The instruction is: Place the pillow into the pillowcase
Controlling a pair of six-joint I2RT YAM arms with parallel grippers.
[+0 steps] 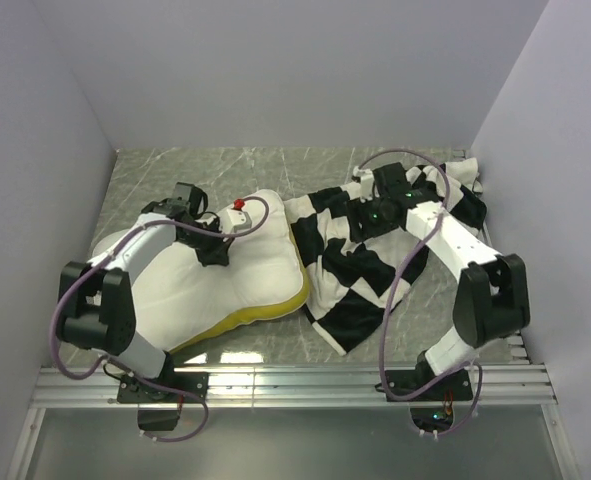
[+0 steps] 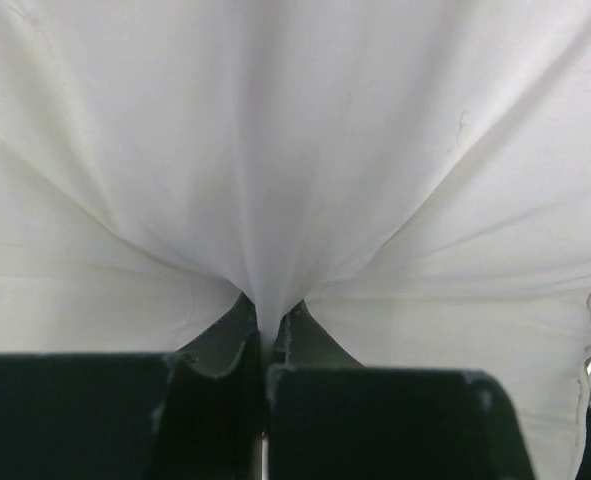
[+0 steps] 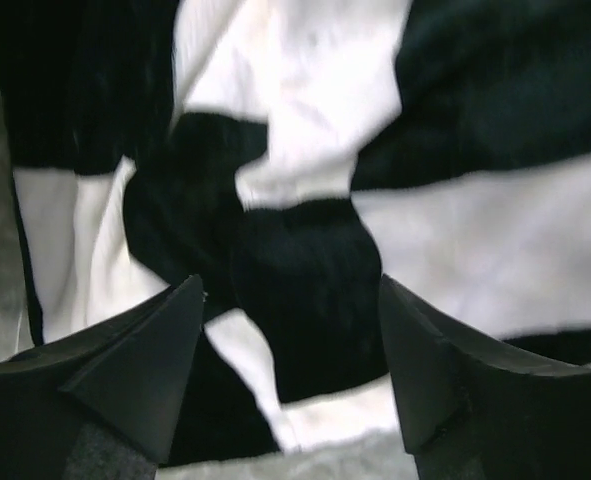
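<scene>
With left arm bent low, left hand (image 2: pixel 267 338) pinches pillow (image 1: pixel 243 285) fabric tight; right arm reaches over crumpled pillowcase (image 1: pixel 343 272) beside it on the surface (image 1: pixel 225 168), right hand (image 3: pixel 287 300) wide open, apparently holding nothing.

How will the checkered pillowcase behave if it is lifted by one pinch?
The pillowcase lies crumpled in folds, so it is probably floppy and would hang limp, not keep its shape. It looks thin, so likely light. The open right gripper might catch only one layer where folds overlap.

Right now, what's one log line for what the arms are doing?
left gripper: shut on pillow | right gripper: open over pillowcase | pillow: beside pillowcase, not inside
</scene>
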